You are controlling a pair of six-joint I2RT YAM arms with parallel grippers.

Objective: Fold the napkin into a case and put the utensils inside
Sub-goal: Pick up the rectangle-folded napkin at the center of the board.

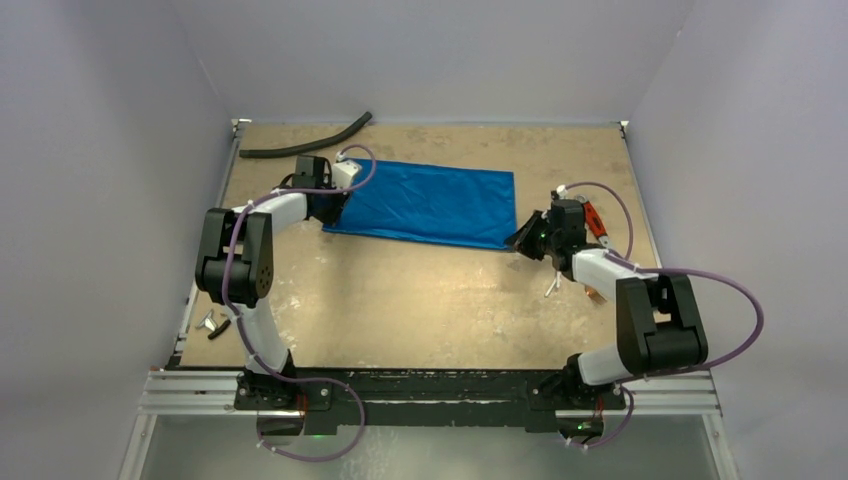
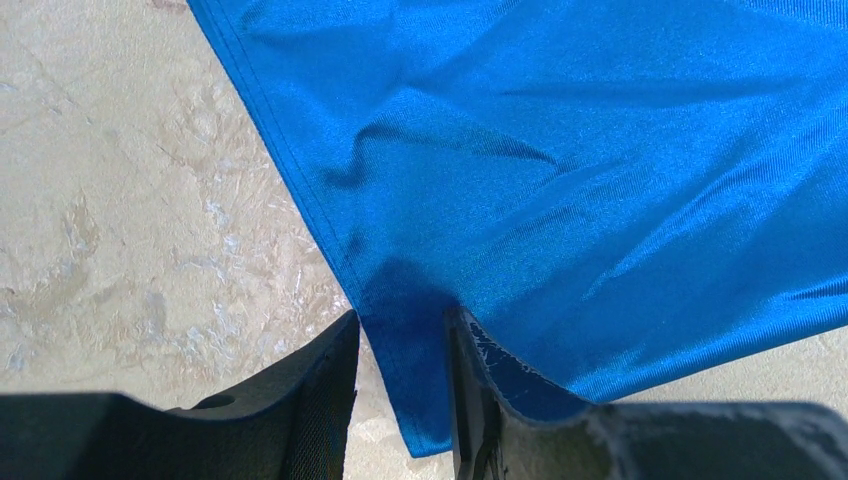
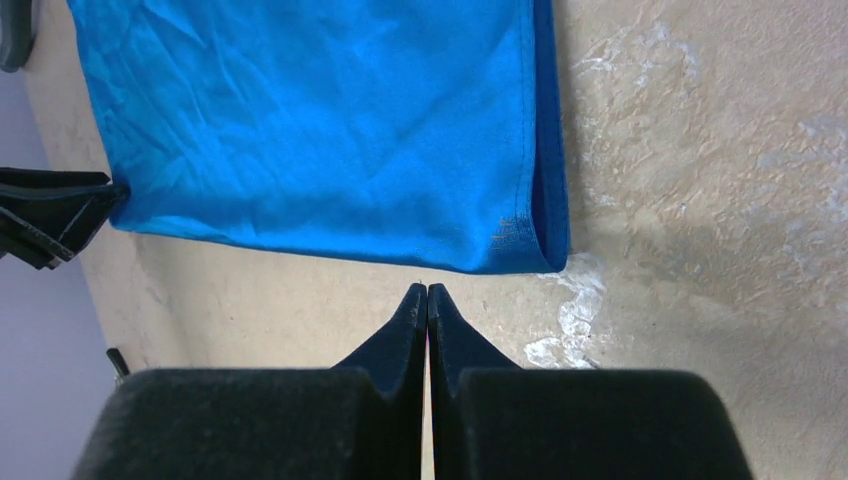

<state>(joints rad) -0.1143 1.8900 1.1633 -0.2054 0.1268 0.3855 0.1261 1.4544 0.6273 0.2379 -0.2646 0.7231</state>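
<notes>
Napkin [image 1: 428, 203] lies folded flat on the far part of the table [image 1: 400, 300]. My left tool [image 2: 400, 400] is open over its near-left corner; my right tool [image 3: 427, 305] is closed on nothing, just short of the near-right corner.

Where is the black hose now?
In the top view the black hose lies at the table's far left edge, just behind the left gripper and the napkin.

The utensils [image 1: 597, 293] lie mostly hidden under the right arm, and small objects [image 1: 213, 324] near the table's left edge are too small to tell.
</notes>
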